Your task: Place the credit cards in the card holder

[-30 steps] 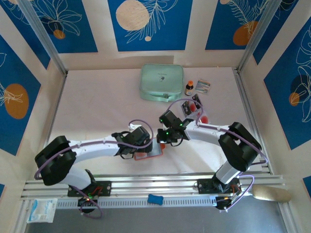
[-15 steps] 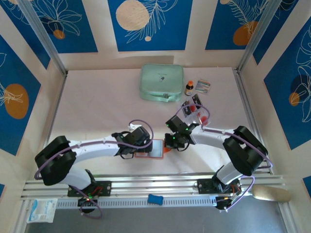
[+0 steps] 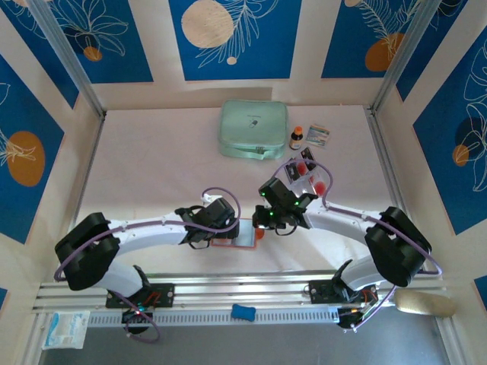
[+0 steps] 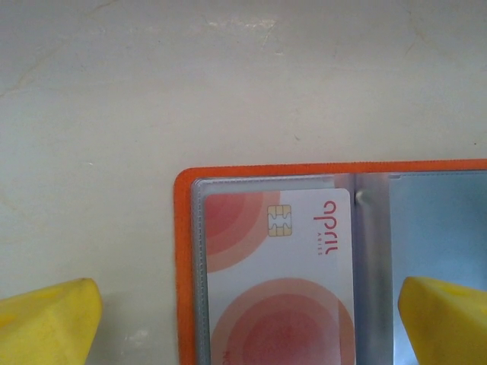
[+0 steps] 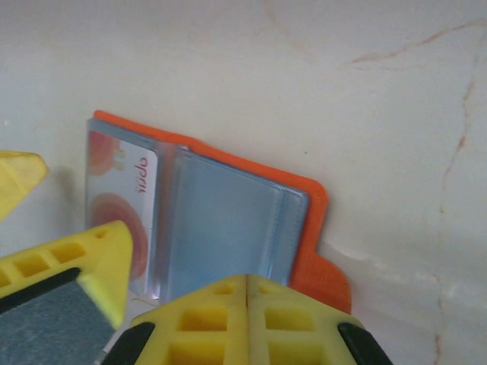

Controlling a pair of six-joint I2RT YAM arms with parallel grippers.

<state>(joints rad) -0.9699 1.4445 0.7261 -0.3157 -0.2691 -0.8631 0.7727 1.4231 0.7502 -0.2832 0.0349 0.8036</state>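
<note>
- The card holder [image 4: 181, 258] lies open and flat on the table [image 3: 152, 167], at about 6 o'clock from the table's middle, close to my arms.
- One pale credit card [image 4: 278, 281] with big red rings sits in the clear pocket on the left page.
- My left gripper [image 4: 247, 323] hangs right over the holder. Its yellow fingers [image 4: 47, 319] are spread wide, at 8 and 4 o'clock in its own camera, and pinch nothing.
- My right gripper [image 5: 247, 308] is at about 3 o'clock of the holder. Its fingers are pressed tight together, with nothing between them that I can see.
- The other credit cards [image 3: 301, 166] wait between 1 and 2 o'clock from the holder, well apart from it.
- What could go wrong: the shut right fingers look very near the holder's edge. If I push there, I think the holder may slide on the smooth table, or a page may flip shut.
- The card's edge lies close to the middle fold. A bump could make it slip out.
- If I close the left fingers now, they could squash the holder.
- Writing: the card has a gold chip [image 4: 279, 220] and red curly letters [image 4: 329, 228] lying sideways. I can read them as the word "april".
- The labels on the small bottle [image 3: 296, 138] and the packet [image 3: 319, 135], up between 1 and 2 o'clock, are too small to read.
</note>
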